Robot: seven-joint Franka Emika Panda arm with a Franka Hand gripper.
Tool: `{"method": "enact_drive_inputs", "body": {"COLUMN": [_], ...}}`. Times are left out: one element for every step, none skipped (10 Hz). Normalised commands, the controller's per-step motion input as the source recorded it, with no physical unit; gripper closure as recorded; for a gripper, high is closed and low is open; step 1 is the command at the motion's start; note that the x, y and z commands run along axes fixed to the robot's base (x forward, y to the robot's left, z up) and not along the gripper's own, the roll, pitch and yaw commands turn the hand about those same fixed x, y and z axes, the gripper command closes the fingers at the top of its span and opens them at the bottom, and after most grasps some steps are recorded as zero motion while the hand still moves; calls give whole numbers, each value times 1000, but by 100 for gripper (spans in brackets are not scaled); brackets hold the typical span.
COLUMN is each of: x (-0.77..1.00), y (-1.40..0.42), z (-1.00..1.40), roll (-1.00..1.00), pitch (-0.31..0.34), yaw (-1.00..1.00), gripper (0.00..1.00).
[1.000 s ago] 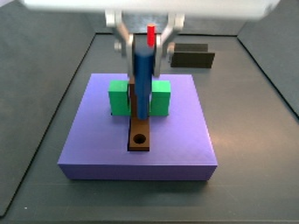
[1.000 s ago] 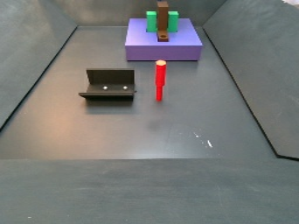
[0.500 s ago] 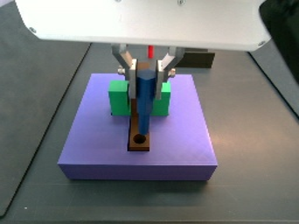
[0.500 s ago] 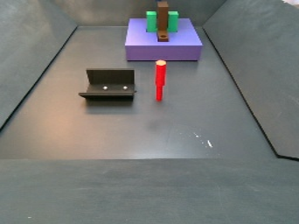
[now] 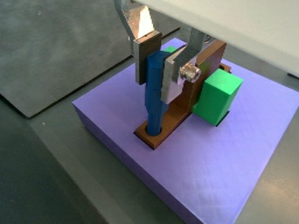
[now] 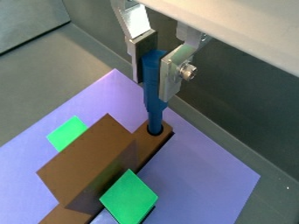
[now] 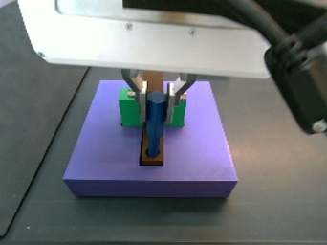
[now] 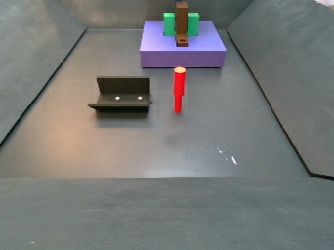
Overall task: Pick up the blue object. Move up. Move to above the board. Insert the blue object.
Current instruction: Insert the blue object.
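Tool [image 5: 163,58] over the slab (silver metal plates), matt blue object [image 5: 156,92], matt board [image 6: 100,166]

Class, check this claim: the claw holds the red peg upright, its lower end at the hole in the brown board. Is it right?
Not quite: the peg in the claw is the blue object, as both wrist views show. Its lower end is indeed at the hole in the board. The red peg stands on the floor.

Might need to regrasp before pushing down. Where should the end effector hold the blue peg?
Keep to the upper shaft of the blue peg, coming from straight above, where the end effector grips it now. It stands upright with its lower tip at the hole in the board, so the lower part must stay free.
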Motion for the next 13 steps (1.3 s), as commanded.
{"method": "enact_drive_inputs", "body": {"x": [0,57,169,151,17,0,-109,-129,-114,-114,-114,0,0], "y": [-34,0,0,0,0,0,0,0,0,0,0,0,0], "z": [-220,-314,-423,-426,-417,-406,-426,-446,-266,-197,-380,-277,0], "roll": [0,0,53,110,117,121,126,114,104,90,24,27,-4], "pitch": [-14,0,0,0,0,0,-40,-37,0,0,-29,0,0], "yaw": [0,0,0,0,0,0,0,-11,-26,-46,-37,-40,0], "gripper": [100,100,100,100,100,100,100,100,100,100,100,100,100]}}
